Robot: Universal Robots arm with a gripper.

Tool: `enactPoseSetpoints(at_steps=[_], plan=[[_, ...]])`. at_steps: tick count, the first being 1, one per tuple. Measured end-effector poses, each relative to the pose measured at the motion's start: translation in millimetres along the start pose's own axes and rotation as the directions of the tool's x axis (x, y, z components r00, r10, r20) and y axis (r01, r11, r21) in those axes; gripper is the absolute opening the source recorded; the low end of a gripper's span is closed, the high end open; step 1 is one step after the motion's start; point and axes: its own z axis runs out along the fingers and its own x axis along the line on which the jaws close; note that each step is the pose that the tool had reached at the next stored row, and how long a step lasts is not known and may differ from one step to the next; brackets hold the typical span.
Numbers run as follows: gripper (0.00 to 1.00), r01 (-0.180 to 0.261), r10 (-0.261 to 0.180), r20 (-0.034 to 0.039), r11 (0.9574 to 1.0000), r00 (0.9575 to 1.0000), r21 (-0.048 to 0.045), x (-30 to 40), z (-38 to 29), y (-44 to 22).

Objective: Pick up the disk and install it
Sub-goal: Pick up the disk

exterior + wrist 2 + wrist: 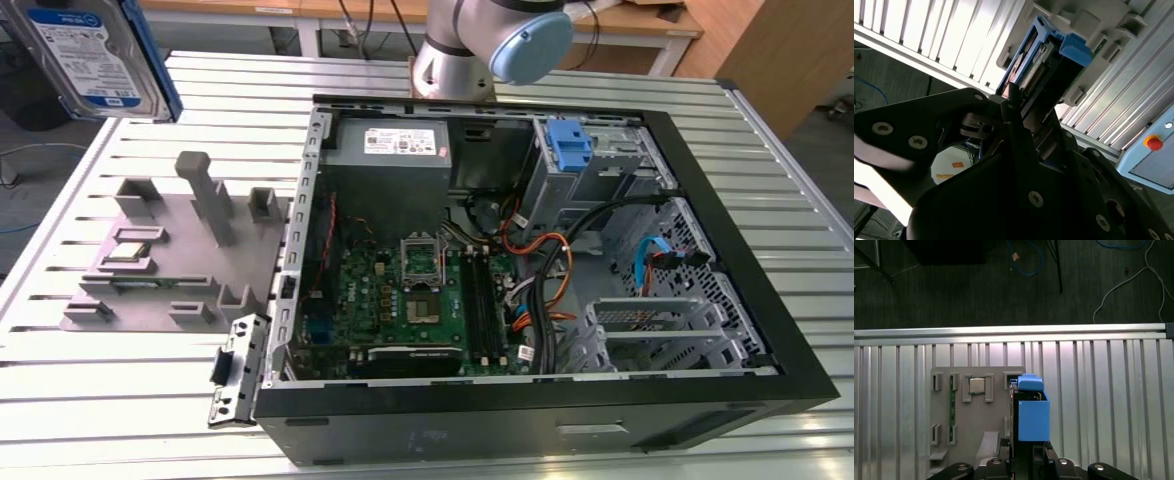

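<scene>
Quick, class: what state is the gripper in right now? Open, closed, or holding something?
Gripper: closed, holding the disk.

Open black computer case [467,432] beside a grey parts fixture [154,300] on a slatted metal table [120,400].

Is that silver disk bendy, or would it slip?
Probably stiff, not bendy: the disk looks like a flat metal slab held straight by the gripper. Likely heavy for its size. Its blue rails look smooth, so maybe slippery.
</scene>
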Motion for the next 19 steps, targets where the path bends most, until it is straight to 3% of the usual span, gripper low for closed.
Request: enactPoseSetpoints(at_steps=[4, 19], plan=[[0.35, 0.000, 0.000, 0.0002, 1.0000, 1.0000, 0.0000, -0.2, -5.0, 0.2], [0.35, 0.000, 0.000, 0.0002, 1.0000, 1.0000, 0.0000, -0.4, -9.1, 0.4]])
